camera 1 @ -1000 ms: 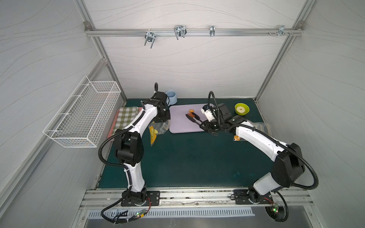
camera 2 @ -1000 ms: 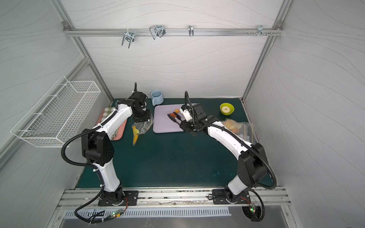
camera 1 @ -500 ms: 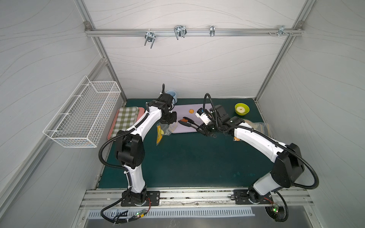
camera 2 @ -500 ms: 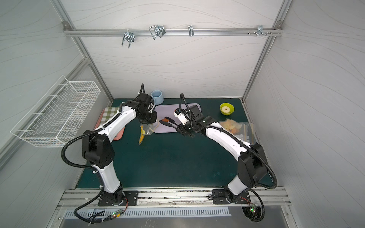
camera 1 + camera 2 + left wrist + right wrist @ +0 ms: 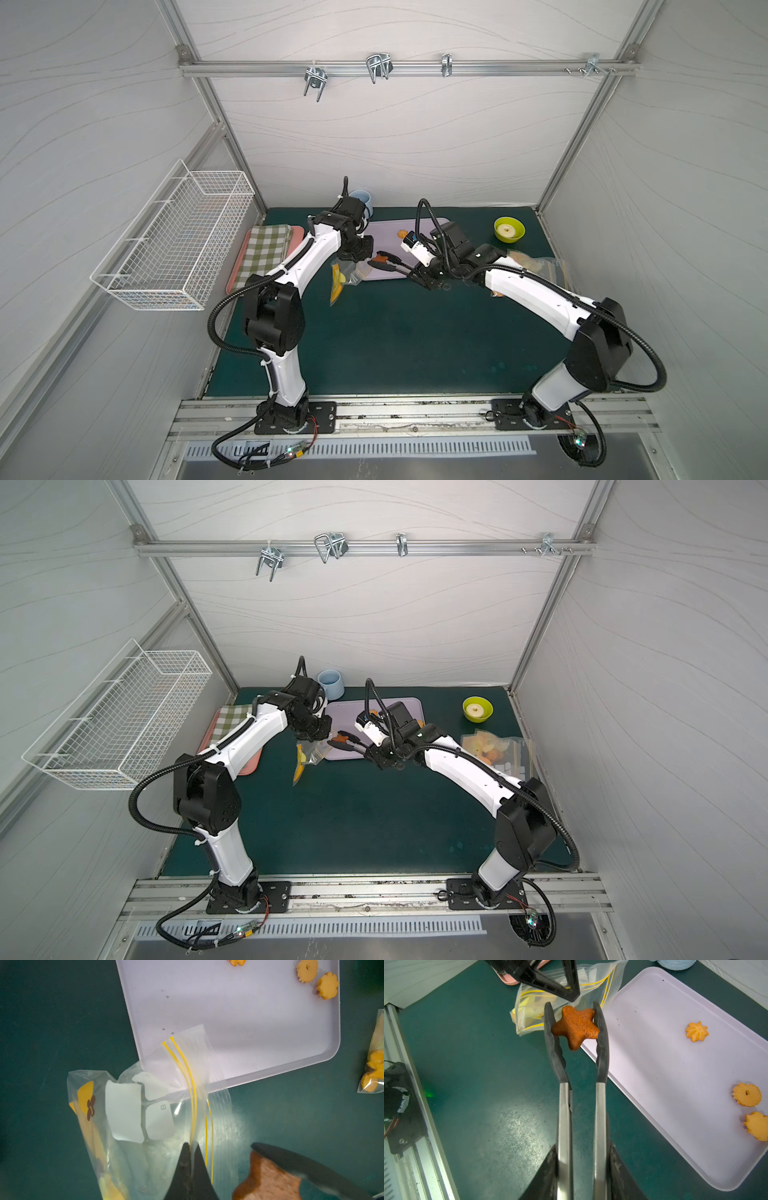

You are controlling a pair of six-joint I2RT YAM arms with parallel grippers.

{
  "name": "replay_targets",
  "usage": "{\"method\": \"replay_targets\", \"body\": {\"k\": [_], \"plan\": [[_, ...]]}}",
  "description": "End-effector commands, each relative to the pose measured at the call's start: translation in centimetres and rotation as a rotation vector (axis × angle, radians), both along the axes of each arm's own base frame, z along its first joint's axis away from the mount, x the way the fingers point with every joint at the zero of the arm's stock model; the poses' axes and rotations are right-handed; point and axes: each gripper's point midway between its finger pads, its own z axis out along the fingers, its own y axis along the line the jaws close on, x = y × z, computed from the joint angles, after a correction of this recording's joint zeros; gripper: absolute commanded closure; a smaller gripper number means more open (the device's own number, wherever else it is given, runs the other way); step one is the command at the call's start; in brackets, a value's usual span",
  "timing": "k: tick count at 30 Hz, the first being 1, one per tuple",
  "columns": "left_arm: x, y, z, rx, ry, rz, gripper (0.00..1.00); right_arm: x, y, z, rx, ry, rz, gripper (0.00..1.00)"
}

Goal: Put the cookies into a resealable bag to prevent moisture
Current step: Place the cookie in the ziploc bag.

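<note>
- Our left gripper (image 5: 192, 1153) is pinched closed on the zip edge of the resealable bag (image 5: 128, 1118), which hangs from it at the front left corner of the lavender tray (image 5: 664, 1084).
- The bag's top overlaps that tray corner. We cannot tell whether its lower end rests on the green table mat (image 5: 395, 332).
- Yellow shapes show through the clear bag. We cannot tell whether they are print or cookies.
- Our right gripper (image 5: 581, 1169) is clamped on the metal handles of the tongs (image 5: 600, 1105).
- The black tips of the tongs squeeze 1 dark brown star cookie (image 5: 575, 1026) from both sides.
- The star is off the tray, over its front left corner, just beside the bag's mouth and outside the bag.
- 3 orange cookies lie on the tray: 1 swirl (image 5: 697, 1031), 1 ring with a hole (image 5: 746, 1094) and 1 flower (image 5: 757, 1125).
- The tray sits at the middle of the mat's back edge.
- A second clear bag (image 5: 494, 750) holding orange pieces lies flat near the mat's right edge.
- A green bowl (image 5: 468, 715) stands near the back right corner, and a blue cup (image 5: 331, 684) stands at the back edge, left of the tray.
</note>
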Motion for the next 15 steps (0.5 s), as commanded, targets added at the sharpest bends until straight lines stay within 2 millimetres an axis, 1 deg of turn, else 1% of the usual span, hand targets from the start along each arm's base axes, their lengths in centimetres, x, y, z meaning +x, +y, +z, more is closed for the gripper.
{"method": "replay_targets", "body": {"k": [1,5,9,15], "plan": [[0.3,-0.3,2.1,-0.010,-0.074,-0.026,1.00,-0.2,0.5,0.0,-0.043,-0.031,0.046,0.63],[0.3,-0.2,2.4,-0.011,-0.086,-0.025,1.00,-0.5,0.6,-0.8,-0.072,-0.027,0.064,0.63],[0.2,-0.4,2.8,-0.025,-0.098,-0.031,1.00,-0.9,1.0,-0.9,-0.084,-0.028,0.091,0.63],[0.2,-0.9,2.7,-0.043,-0.092,-0.047,1.00,-1.1,2.2,0.3,-0.060,-0.067,0.113,0.63]]}}
